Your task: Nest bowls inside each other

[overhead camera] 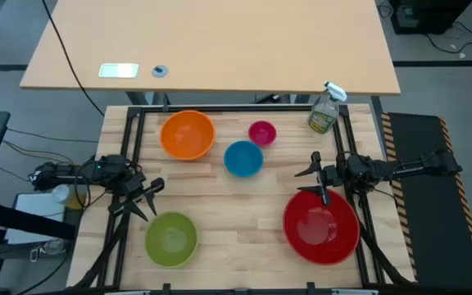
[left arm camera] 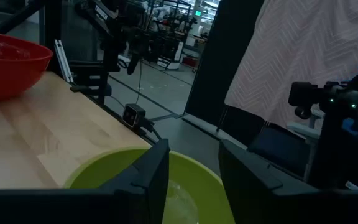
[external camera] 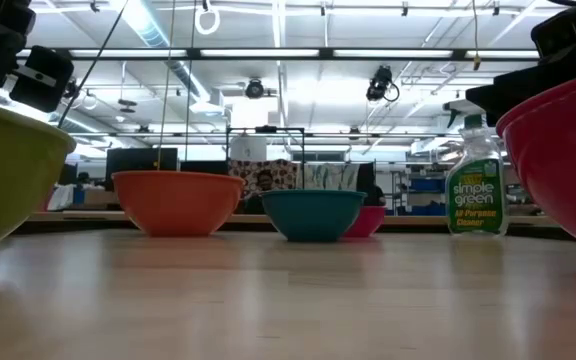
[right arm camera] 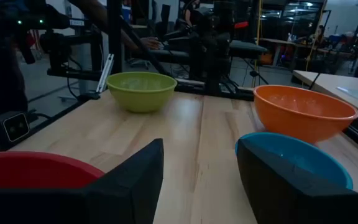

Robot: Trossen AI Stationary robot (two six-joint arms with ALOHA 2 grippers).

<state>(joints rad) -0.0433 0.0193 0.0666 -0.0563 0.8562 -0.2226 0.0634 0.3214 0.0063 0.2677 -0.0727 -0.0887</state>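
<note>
On the right side of the counter (overhead camera: 244, 209), your right pincer (overhead camera: 316, 182) hangs over the far rim of the red bowl (overhead camera: 321, 227), the largest of the five, with its fingers apart and nothing between them; the right wrist view shows a clear gap between the two dark fingers, the red rim directly below and the blue bowl (right arm camera: 294, 158) just ahead. Your left pincer (overhead camera: 144, 199) sits at the opposite side, just off the far-left rim of the lime green bowl (overhead camera: 171, 238), its fingers likewise apart and empty, with that bowl's rim right under them in the left wrist view. None of the bowls is nested yet: the orange bowl (overhead camera: 188, 134) stands at the back left, the blue one near the middle, the small magenta pink bowl (overhead camera: 262, 133) just behind and to the right of the blue, and the red and green sit at the front on their own sides, well apart. The relation that matters for you is this: each arm already has one bowl directly beneath it, so the green lies nearest the left arm and the red nearest the right, while the orange, next in size to the red, lies across the counter, closer to the left arm. I judge the red bowl best left as the base, with the others brought to it. The spray bottle (overhead camera: 325, 110) stands at the back right corner, clear of that route.
</note>
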